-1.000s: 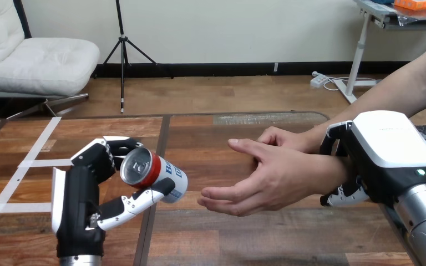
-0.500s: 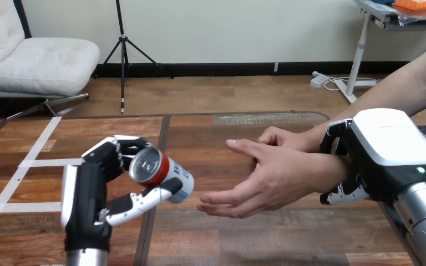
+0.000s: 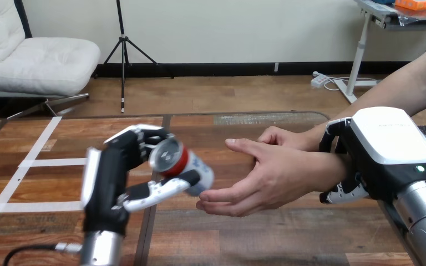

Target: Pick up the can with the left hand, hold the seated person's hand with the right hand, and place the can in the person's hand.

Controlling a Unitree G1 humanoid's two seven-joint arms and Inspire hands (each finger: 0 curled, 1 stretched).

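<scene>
The can (image 3: 181, 163) is up off the table (image 3: 227, 238), lying on its side in the robot's left hand (image 3: 108, 177). The fingers (image 3: 138, 143) wrap over its back and the thumb (image 3: 166, 188) is clamped underneath. Its long axis runs left to right, with the shiny top turned back towards the robot. The base points at the person's hand (image 3: 272, 177), which waits open, palm towards the can, fingertips just beside the base. I can't tell whether they touch yet. So the can lies left of that palm, and the left hand is the nearer one to deliver it, probably by a short carry to the right. The right hand (image 3: 388, 147) has its fingers curled round the person's wrist (image 3: 333, 173).
</scene>
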